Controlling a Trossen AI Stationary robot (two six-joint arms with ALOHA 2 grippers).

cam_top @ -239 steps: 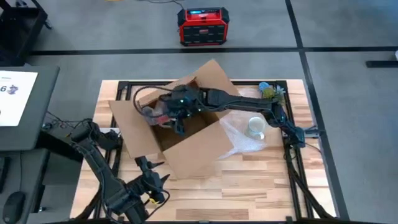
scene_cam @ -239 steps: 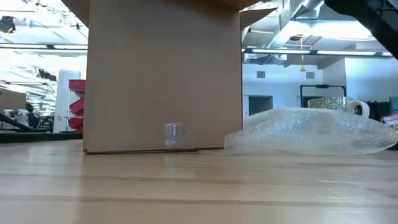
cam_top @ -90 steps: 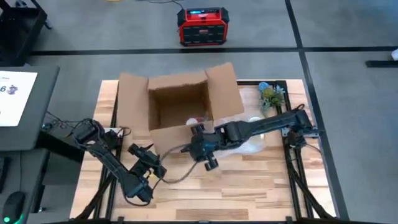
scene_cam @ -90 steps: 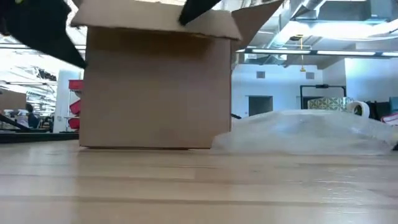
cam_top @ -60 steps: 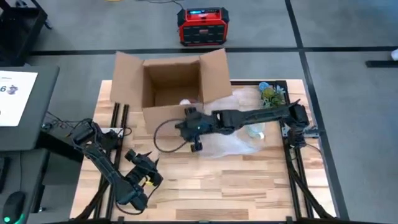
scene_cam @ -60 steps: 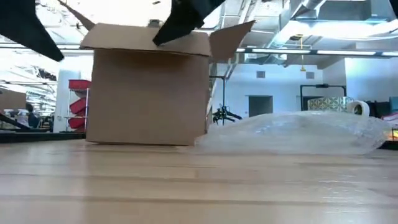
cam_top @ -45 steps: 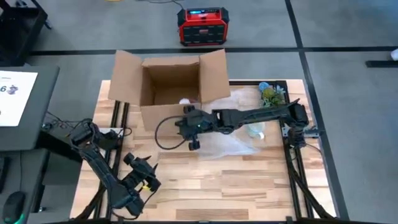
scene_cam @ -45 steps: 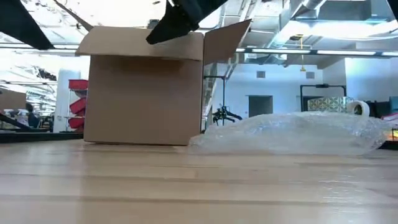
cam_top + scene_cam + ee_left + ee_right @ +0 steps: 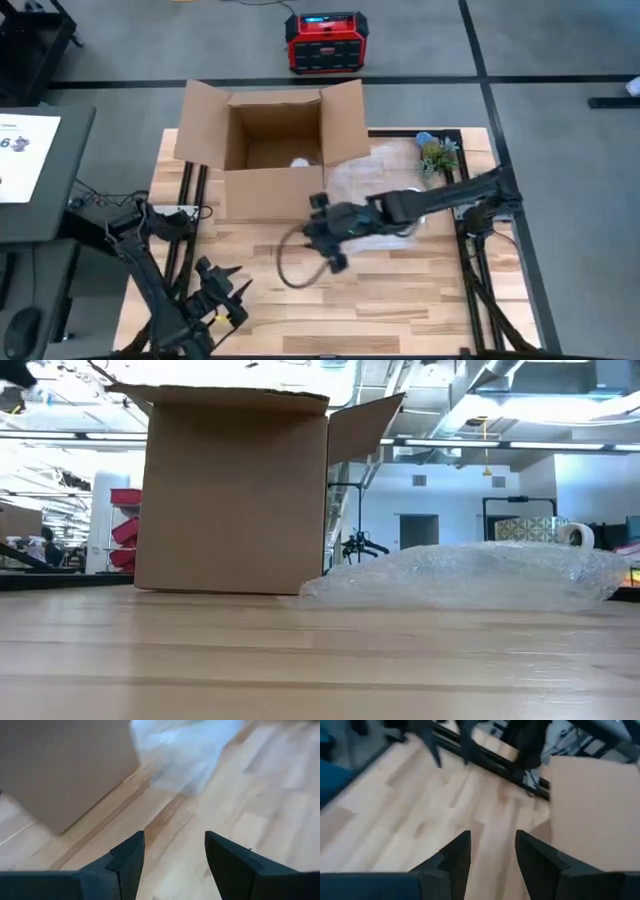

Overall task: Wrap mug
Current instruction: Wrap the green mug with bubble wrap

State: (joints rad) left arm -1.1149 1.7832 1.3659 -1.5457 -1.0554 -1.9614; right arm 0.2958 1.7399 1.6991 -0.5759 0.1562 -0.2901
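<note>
1. Toward three o'clock on the table [image 9: 400, 290], seen from above, the mug [image 9: 414, 204] sits on a sheet of clear bubble wrap [image 9: 372, 190]; the right arm crosses over it and hides most of it. In the low view its patterned body and pale handle [image 9: 571, 534] show above the wrap's far edge.
2. The bubble wrap lies loose and spread out, not folded over the mug, so by my judgement the wrapping itself has not begun.
3. At twelve o'clock, touching the wrap's edge, an open cardboard box [image 9: 275, 150] stands upright with its flaps up. Something small and white [image 9: 300, 162] lies inside; what it is cannot be told.
4. Near the table's centre, the right gripper [image 9: 332, 250] hangs above bare wood at the wrap's near edge, fingers spread and empty.
5. At seven o'clock, the left gripper [image 9: 222, 292] waits near the table's corner, well apart from the mug, fingers spread and empty.
6. The next move probably calls for a gripper to pinch a free edge of the wrap and fold it over the mug.
7. At two o'clock stands a small green plant [image 9: 436, 152].
</note>
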